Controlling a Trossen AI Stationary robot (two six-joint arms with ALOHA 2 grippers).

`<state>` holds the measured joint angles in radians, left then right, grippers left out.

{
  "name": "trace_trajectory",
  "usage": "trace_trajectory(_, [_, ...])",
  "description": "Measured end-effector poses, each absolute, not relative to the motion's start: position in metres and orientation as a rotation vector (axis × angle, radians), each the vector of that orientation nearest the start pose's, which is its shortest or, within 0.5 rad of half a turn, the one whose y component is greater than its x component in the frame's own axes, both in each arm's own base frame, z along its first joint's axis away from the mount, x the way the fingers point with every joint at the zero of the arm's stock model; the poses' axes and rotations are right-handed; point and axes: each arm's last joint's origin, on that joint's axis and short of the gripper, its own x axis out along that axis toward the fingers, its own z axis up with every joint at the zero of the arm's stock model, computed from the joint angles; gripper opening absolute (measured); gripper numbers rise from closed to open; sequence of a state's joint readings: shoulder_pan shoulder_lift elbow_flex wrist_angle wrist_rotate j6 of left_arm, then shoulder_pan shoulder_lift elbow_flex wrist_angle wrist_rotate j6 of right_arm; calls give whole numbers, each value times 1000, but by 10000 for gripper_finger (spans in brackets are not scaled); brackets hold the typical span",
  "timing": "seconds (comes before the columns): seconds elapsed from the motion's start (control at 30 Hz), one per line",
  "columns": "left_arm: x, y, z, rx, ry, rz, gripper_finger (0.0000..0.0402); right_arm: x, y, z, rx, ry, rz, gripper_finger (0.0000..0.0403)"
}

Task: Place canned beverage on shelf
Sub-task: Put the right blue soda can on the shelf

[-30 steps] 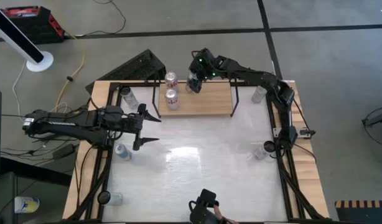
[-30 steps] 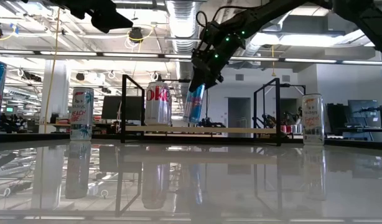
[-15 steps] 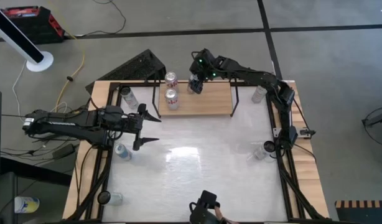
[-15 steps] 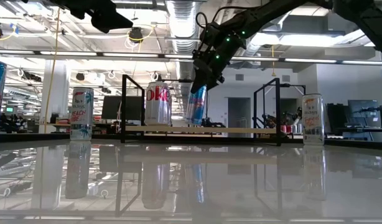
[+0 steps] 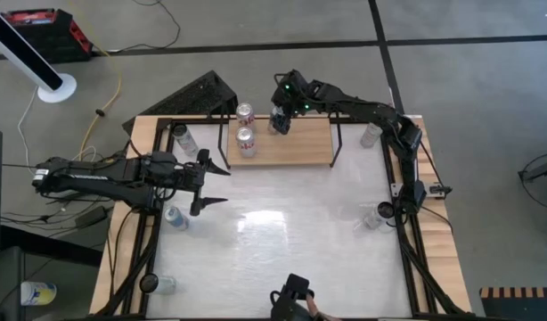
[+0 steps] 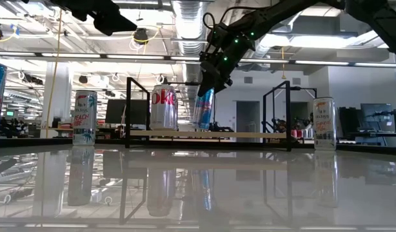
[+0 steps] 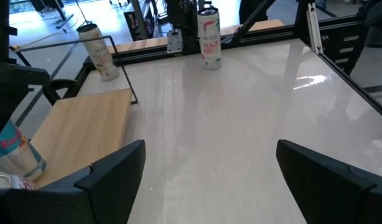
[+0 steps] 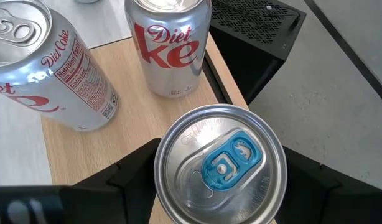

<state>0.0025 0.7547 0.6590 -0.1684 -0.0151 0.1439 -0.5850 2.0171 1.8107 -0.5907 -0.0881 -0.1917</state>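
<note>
The right gripper [image 6: 204, 84] pinches a slim blue-tabbed aluminium can [image 8: 219, 163], tilted slightly and just above the light-wood shelf [image 5: 300, 143], right of two silver Diet Coke cans [image 8: 169, 46]. The spread left gripper [image 5: 222, 185] waits well apart.

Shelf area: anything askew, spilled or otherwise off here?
Only the blue-tabbed can leans, tilted in the right gripper above the shelf, not yet set down. The two Diet Coke cans stand upright. No spill shows.

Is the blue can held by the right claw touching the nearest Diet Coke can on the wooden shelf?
Apart. The low view shows background between the tilted blue can and the silver Diet Coke can.
</note>
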Motion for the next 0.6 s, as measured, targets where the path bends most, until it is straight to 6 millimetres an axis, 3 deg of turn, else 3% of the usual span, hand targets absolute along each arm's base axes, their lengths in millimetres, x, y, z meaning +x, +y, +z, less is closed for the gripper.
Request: trace_trajectory(0.6, [171,1,295,143,265,-1,347,382,-249,284,76,758,-397,312])
